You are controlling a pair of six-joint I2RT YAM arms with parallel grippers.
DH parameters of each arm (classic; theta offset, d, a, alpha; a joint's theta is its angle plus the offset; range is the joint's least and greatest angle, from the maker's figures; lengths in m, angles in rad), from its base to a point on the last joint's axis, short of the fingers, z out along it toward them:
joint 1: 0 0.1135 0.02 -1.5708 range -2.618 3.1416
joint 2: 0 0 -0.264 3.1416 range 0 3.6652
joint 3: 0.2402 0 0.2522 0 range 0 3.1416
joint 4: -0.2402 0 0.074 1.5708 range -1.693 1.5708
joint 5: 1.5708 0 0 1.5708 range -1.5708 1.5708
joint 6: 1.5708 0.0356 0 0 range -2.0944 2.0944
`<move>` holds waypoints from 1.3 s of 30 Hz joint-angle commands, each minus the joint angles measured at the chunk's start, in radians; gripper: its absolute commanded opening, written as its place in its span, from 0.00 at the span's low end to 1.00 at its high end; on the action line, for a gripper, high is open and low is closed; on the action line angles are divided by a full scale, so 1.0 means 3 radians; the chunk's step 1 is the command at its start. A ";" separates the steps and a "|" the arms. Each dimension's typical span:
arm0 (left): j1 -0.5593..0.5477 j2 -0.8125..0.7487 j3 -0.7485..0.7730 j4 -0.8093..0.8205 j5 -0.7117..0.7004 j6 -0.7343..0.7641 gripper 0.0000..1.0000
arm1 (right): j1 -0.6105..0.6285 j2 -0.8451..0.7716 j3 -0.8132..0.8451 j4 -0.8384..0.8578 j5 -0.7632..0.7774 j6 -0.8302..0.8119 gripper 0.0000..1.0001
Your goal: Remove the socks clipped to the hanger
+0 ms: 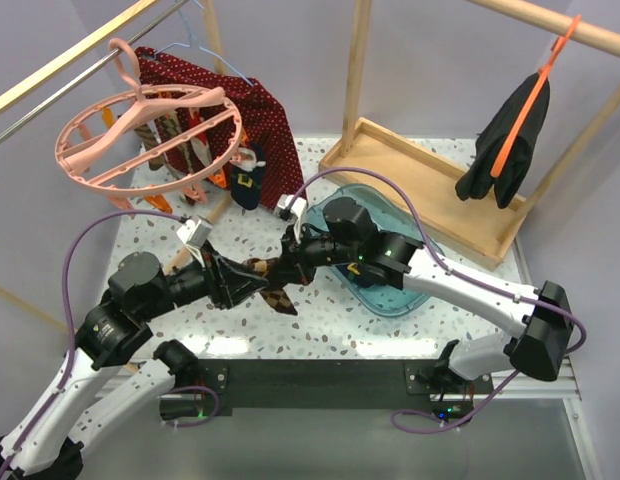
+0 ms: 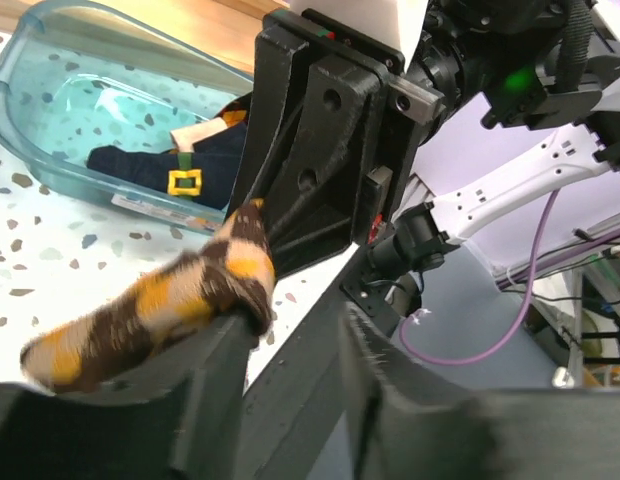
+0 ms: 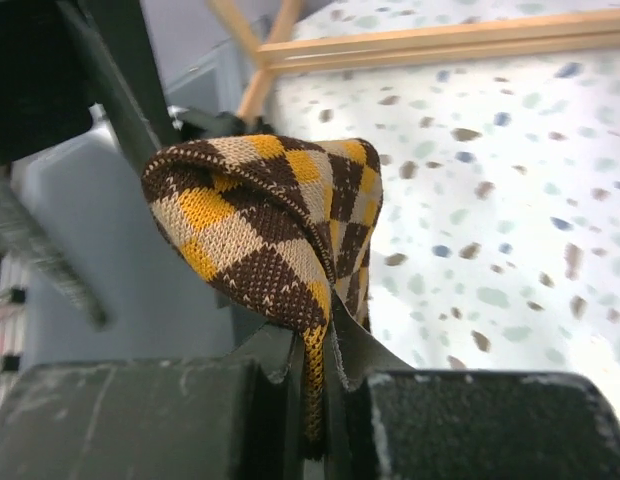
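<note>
The pink ring hanger point(image 1: 140, 135) hangs at the back left, with a navy sock point(image 1: 248, 182) and several other patterned socks clipped under it. My right gripper point(image 1: 288, 262) is shut on a brown-and-tan argyle sock point(image 3: 260, 220), which is pinched between its fingers point(image 3: 315, 350) over the table's middle. My left gripper point(image 1: 252, 285) faces it with its jaws open point(image 2: 295, 325). The argyle sock point(image 2: 160, 320) drapes against the outside of the left gripper's left finger and also shows in the top view point(image 1: 275, 295). Another navy sock point(image 2: 180, 165) lies in the clear blue tub point(image 2: 20, 70).
The blue tub point(image 1: 410, 295) sits under my right arm. A wooden tray point(image 1: 440, 180) stands at the back right. A red dotted cloth point(image 1: 260, 120) hangs behind the hanger. A black garment point(image 1: 510, 140) hangs on an orange hanger point(image 1: 535, 90) at the far right.
</note>
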State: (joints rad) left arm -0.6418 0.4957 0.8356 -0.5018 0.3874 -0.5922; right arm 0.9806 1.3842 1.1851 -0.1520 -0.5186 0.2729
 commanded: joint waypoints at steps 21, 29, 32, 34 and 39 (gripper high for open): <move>0.0002 -0.0016 0.0175 -0.0429 -0.0795 0.0123 0.69 | -0.1192 -0.0636 -0.0181 -0.1559 0.2864 0.0179 0.23; 0.0002 -0.0006 0.0139 -0.0449 -0.0826 0.0184 0.69 | -0.1244 -0.0233 0.0032 -0.1528 0.2762 -0.0112 0.74; 0.0002 -0.0026 0.0124 -0.0459 -0.0846 0.0200 0.69 | -0.1234 0.0033 0.0405 -0.1477 0.2502 -0.0189 0.82; 0.0002 -0.0052 0.0114 -0.0465 -0.0862 0.0205 0.69 | -0.1224 0.0197 0.0636 -0.1320 0.2252 -0.0219 0.82; 0.0002 -0.0108 0.0104 -0.0510 -0.0903 0.0215 0.69 | -0.1065 0.0545 0.1060 -0.0941 0.1739 -0.0342 0.84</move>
State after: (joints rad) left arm -0.6418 0.4797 0.8528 -0.6559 0.1390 -0.5556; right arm 0.6201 1.5017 1.3869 -0.5591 0.1265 0.2237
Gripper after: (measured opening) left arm 0.690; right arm 0.833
